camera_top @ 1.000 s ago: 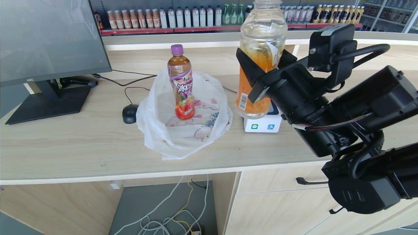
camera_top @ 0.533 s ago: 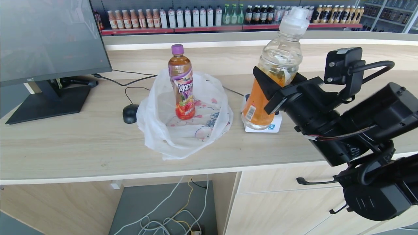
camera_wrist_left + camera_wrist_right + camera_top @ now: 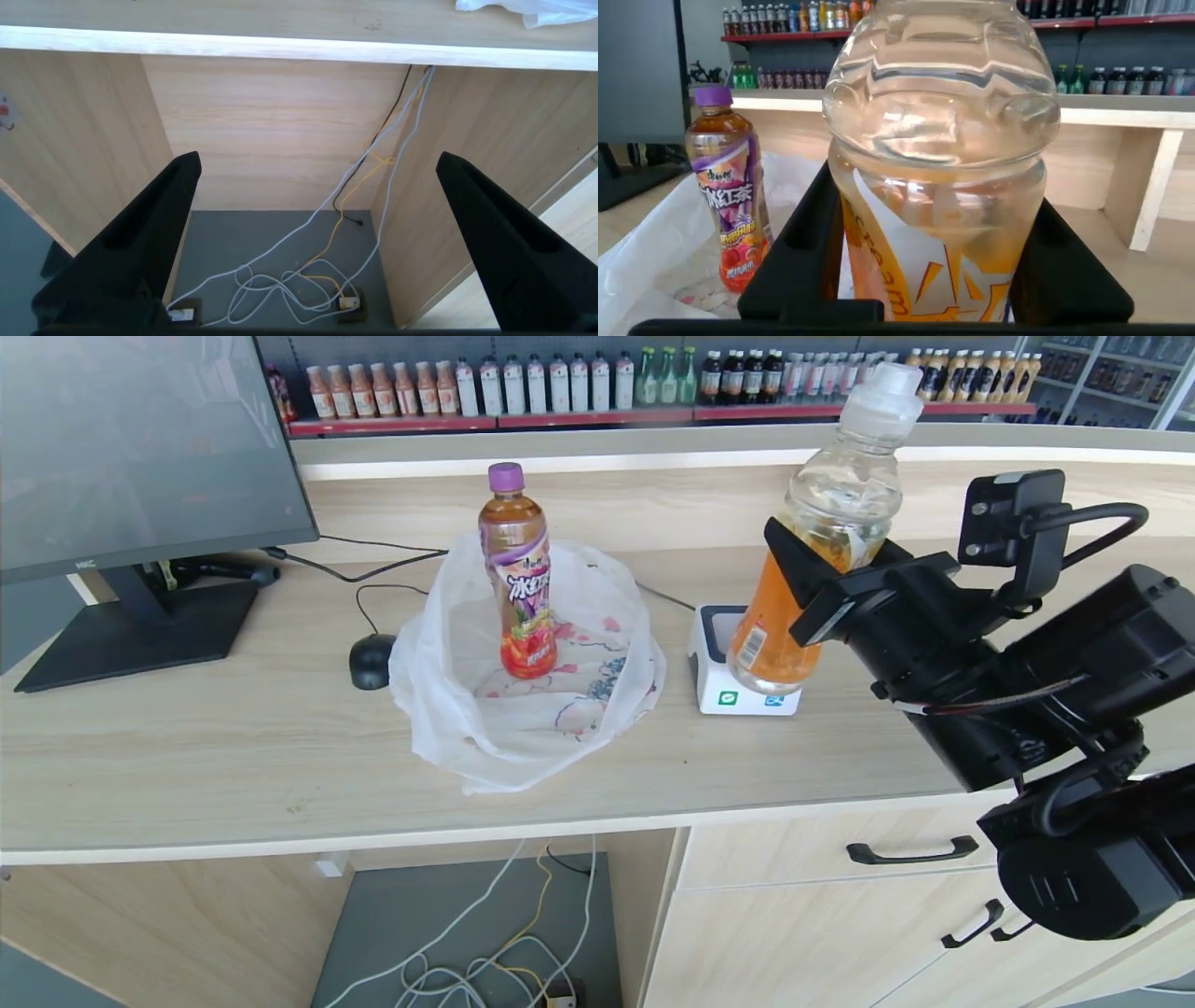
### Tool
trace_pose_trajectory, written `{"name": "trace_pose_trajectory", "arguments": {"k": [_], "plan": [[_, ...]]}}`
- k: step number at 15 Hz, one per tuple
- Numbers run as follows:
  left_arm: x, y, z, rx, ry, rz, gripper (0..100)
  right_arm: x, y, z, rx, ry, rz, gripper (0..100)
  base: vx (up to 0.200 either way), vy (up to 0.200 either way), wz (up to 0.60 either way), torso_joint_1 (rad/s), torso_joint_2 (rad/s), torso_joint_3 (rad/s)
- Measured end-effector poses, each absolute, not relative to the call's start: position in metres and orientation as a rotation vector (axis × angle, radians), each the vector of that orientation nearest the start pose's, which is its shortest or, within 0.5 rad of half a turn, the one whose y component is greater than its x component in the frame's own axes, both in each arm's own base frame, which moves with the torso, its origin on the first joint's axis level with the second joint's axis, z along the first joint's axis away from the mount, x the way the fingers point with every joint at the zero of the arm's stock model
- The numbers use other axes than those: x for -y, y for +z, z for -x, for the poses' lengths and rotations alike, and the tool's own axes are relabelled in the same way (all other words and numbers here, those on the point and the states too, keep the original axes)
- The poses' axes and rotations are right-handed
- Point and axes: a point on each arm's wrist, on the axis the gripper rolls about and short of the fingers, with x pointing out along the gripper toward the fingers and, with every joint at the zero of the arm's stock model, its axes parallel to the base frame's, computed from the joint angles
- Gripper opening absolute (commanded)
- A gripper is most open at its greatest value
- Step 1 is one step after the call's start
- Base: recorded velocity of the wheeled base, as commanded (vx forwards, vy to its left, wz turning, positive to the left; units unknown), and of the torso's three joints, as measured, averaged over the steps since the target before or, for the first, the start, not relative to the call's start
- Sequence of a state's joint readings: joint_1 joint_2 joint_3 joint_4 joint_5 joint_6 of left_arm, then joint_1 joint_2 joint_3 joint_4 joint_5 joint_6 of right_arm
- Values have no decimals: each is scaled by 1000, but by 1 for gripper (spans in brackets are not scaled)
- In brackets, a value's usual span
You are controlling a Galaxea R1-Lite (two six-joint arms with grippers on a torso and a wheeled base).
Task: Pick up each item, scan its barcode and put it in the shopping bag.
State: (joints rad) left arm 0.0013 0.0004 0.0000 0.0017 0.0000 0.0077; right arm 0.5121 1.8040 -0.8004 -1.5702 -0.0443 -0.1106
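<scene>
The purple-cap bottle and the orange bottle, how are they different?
The purple-cap bottle stands upright in the shopping bag; the orange bottle is tilted, held by the right hand by the scanner. The purple-cap bottle's cap is purple; the orange bottle's is whitish. Drink fills the purple-cap bottle to its neck; the orange bottle's top is clear. Both are plastic drink bottles.

The right gripper (image 3: 826,581) is holding the juice bottle (image 3: 780,635) at a tilt. The bottle's base is hanging over the barcode scanner (image 3: 719,689), which is sitting on the counter (image 3: 233,747) just below-left of the gripper. Farther to the gripper's left, the shopping bag (image 3: 523,709) is lying open with the tea bottle (image 3: 518,579) standing upright in it. Beyond the bag, the mouse (image 3: 372,661) and then the monitor (image 3: 140,448) are sitting.
</scene>
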Motion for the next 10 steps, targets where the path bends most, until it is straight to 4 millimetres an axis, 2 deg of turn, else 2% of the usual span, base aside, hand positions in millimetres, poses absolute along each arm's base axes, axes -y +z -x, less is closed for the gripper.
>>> {"name": "trace_pose_trajectory", "arguments": {"k": [9,10], "plan": [[0,75,23,-2,1,-9,100,-148,250,-279,609,398,-58,0,0,0,0,0,0,0],[0,75,23,-2,1,-9,100,-147,250,-279,614,397,-58,0,0,200,0,2,-2,7]]}}
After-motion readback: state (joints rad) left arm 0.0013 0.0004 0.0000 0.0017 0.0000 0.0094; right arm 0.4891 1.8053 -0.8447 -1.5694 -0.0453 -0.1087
